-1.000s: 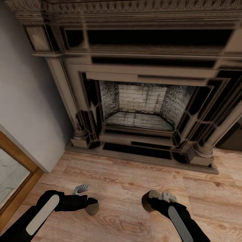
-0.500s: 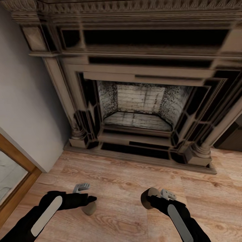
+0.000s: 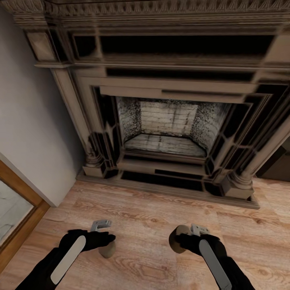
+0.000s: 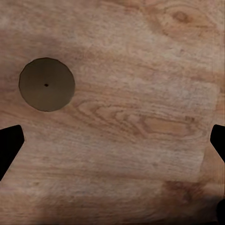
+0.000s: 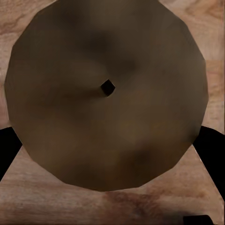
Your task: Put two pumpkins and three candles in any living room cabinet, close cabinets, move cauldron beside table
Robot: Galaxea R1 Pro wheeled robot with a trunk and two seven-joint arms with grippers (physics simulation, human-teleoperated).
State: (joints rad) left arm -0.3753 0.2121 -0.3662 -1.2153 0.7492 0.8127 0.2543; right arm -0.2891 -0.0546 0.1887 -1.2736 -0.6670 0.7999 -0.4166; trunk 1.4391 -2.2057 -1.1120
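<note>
Two squat tan candles are in front of a fireplace. The left candle point(image 3: 107, 249) point(image 4: 47, 84) sits just beyond my left gripper point(image 3: 108, 238) point(image 4: 112, 145), which hangs open above the floor, with the candle off to one side of its fingers. The right candle point(image 3: 177, 239) point(image 5: 105, 89) is held in my right gripper point(image 3: 184, 241) point(image 5: 110, 150). Its dark wick is centred, and the fingers point(image 5: 9, 150) grip the candle at either side. The pumpkins, cauldron and table are out of view.
A large carved fireplace point(image 3: 169, 121) with a raised hearth step point(image 3: 161, 189) blocks the way ahead. A grey wall point(image 3: 28, 133) and a wood-framed glass panel point(image 3: 16, 205) close the left side. A dark-brown furniture edge point(image 3: 280, 163) shows at far right.
My left arm has slid rightward, so its gripper now sits beside the left candle. The right arm shifted slightly. The camera moved a little early on.
</note>
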